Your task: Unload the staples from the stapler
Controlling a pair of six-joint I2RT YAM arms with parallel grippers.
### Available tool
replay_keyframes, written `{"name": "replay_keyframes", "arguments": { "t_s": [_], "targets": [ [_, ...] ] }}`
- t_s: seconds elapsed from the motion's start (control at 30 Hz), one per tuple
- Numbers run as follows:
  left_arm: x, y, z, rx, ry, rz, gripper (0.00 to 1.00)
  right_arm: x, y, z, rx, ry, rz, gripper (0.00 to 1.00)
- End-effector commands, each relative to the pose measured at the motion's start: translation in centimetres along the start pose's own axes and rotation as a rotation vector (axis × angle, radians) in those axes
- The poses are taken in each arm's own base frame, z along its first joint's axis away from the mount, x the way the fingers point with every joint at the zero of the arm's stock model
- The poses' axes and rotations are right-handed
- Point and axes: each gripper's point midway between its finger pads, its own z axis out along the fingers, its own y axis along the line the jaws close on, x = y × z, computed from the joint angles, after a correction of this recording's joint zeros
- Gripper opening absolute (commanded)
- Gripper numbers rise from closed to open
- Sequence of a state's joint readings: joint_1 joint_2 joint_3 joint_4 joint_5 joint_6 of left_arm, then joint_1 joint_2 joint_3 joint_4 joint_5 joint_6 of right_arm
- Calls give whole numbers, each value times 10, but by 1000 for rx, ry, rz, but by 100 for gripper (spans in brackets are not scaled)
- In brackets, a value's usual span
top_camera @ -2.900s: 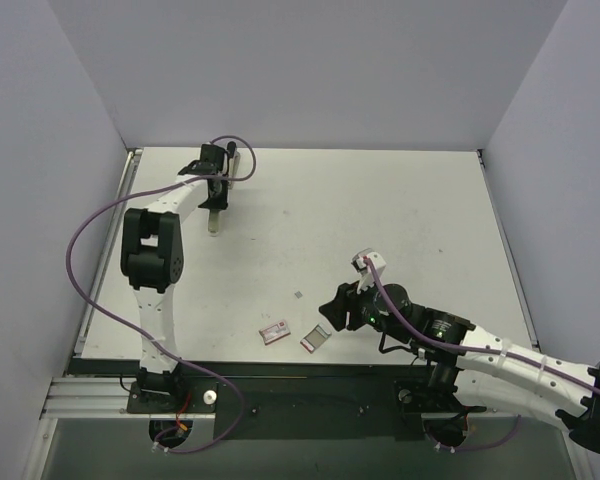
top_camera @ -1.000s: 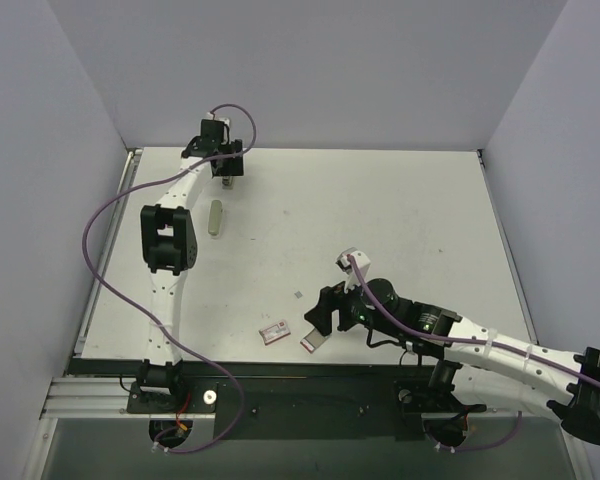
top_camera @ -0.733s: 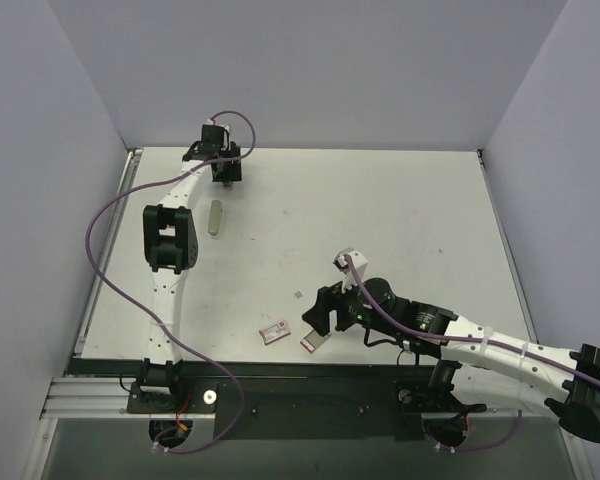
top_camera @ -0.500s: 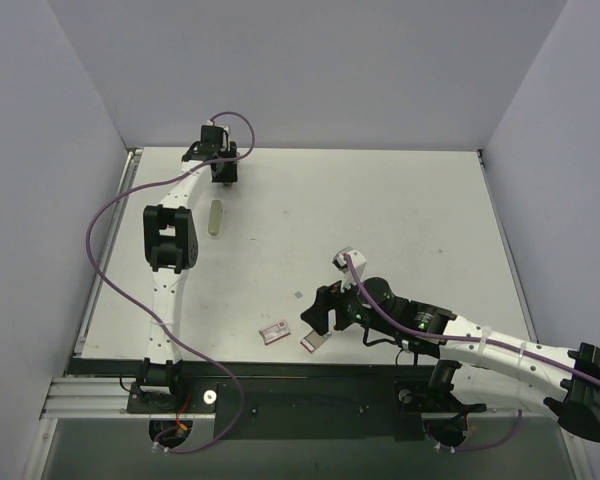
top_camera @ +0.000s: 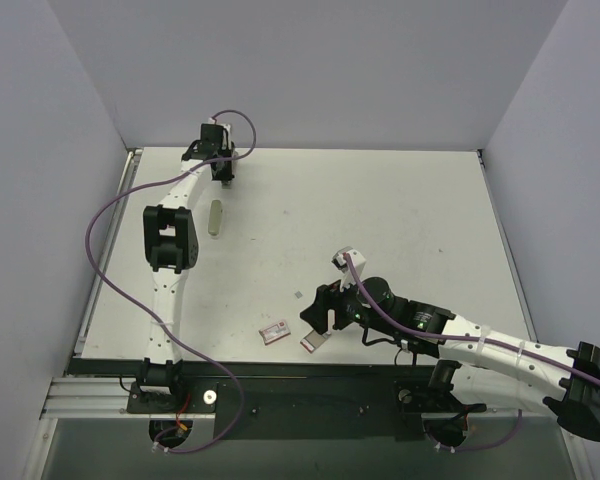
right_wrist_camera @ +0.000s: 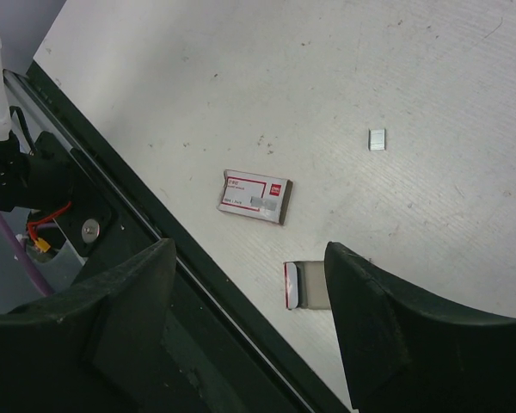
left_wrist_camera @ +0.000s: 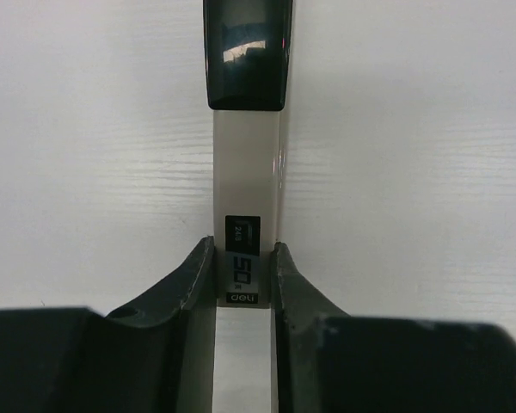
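Left pincer (left_wrist_camera: 242, 255) has closed, pinching the stapler (left_wrist_camera: 245, 163) by its sides: stiff, probably slick metal, best held mid-bar.

**Robotics laboratory test cell.** A white counter (top_camera: 380, 220) is boxed in on three sides by plain pale-lilac walls (top_camera: 310, 70). Two white-and-black jointed arms, the left arm (top_camera: 167, 240) and the right arm (top_camera: 480, 340), are bolted to a black base plate (top_camera: 310, 400) at the near edge. A ribbed aluminium rail (top_camera: 80, 395) lies beside the plate. Purple cables (top_camera: 100, 230) run loose along each arm. The left end effector (left_wrist_camera: 242, 243) and the right end effector (right_wrist_camera: 249, 249) are black two-finger claws. Below the counter edge, a red wire (right_wrist_camera: 47, 225) and a yellow plug (right_wrist_camera: 41, 247) lie exposed. Scuffs and dark specks mark the counter top.
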State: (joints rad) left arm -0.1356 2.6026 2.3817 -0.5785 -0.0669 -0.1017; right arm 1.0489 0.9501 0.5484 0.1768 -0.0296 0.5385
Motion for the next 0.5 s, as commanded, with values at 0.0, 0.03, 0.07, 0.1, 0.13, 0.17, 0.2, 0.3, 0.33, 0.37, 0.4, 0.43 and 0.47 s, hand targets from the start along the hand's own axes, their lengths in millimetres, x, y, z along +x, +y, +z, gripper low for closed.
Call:
{"name": "replay_keyframes", "arguments": {
  "t_s": [0.0, 0.03, 0.07, 0.1, 0.13, 0.17, 0.2, 0.3, 0.33, 0.37, 0.4, 0.43, 0.47],
  "targets": [
    [-31, -4, -14, 19, -77, 16, 0, -13, 12, 0, -44, -46, 20, 64],
    [-31, -8, -16, 27, -75, 22, 0, -13, 13, -1, -48, -47, 24, 64],
    [-31, -9, -18, 29, -73, 28, 0, -13, 14, -1, -51, -47, 26, 64],
    [-33, -14, -23, 35, -76, 35, 0, -14, 14, -3, -54, -51, 26, 64],
    [-34, -17, -26, 36, -79, 43, 0, -14, 15, -4, -55, -53, 27, 64],
    [-36, -24, -33, 40, -86, 51, 0, -14, 13, -6, -47, -55, 27, 64],
    [-46, -31, -45, 51, -113, 50, 0, -13, 11, -7, -38, -52, 25, 64],
    [-41, -46, -63, 92, -105, 32, 0, -19, 1, -15, 12, -75, 18, 65],
    [-49, -58, -77, 108, -133, 37, 0, -18, -2, -17, 28, -74, 13, 65],
    [-34, -62, -78, 106, -103, 40, 0, -22, -2, -21, 29, -86, 11, 65],
    [-48, -73, -99, 122, -158, 40, 0, -19, -5, -24, 43, -76, 7, 66],
    [-26, -77, -95, 124, -116, 42, 0, -21, -5, -29, 40, -86, 7, 65],
    [-36, -92, -114, 152, -163, 51, 0, -18, -9, -32, 52, -81, 8, 65]
  ]
}}
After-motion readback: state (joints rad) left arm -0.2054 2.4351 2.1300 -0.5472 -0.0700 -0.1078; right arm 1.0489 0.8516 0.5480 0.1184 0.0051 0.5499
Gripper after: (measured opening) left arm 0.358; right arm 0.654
